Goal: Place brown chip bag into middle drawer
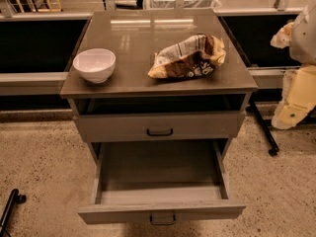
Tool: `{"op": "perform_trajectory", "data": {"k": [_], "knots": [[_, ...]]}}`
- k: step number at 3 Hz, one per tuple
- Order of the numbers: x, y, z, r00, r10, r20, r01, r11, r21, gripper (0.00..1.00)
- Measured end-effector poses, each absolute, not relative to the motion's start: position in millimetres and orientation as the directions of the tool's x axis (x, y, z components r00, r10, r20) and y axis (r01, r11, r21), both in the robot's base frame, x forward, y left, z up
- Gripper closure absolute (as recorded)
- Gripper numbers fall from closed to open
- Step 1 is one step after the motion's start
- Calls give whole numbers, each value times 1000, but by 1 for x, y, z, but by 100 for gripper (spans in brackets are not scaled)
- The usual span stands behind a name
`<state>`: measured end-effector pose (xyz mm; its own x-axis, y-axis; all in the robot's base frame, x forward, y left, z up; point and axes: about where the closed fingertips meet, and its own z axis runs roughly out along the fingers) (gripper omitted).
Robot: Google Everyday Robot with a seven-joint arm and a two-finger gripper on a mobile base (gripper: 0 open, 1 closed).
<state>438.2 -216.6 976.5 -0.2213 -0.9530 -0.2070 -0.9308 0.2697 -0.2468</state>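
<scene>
A: Surface and room?
B: Grey desk [133,33] with a glossy top, standing on speckled beige floor [39,157]. Dark recess with grey rails behind it, and a white wire basket [182,1] at the far edge. A white bowl [94,64] sits upright on the near left part of the top.
A: Bag?
B: Brown chip bag [187,58] lies crumpled on the desk top, right of centre, well apart from the bowl. Upper drawer [118,126] is pushed in. Middle drawer [123,212] below it is pulled out toward the near side. The bag is not in it.
A: Gripper?
B: Gripper [292,105] hangs at the right edge of the scene, beside the desk, right of the bag and above the top's level. It's apart from both bag and desk. Open or closed: open.
</scene>
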Motion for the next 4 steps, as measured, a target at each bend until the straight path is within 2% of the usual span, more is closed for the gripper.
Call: {"op": "perform_trajectory", "data": {"k": [1, 2, 3, 4], "knots": [[438, -217, 977, -221, -953, -207, -931, 270, -247, 0], [457, -197, 969, -131, -970, -207, -938, 189, -291, 0], [533, -139, 940, 87, -984, -155, -912, -16, -410, 0], [578, -105, 925, 179, -975, -131, -879, -99, -467, 0]]}}
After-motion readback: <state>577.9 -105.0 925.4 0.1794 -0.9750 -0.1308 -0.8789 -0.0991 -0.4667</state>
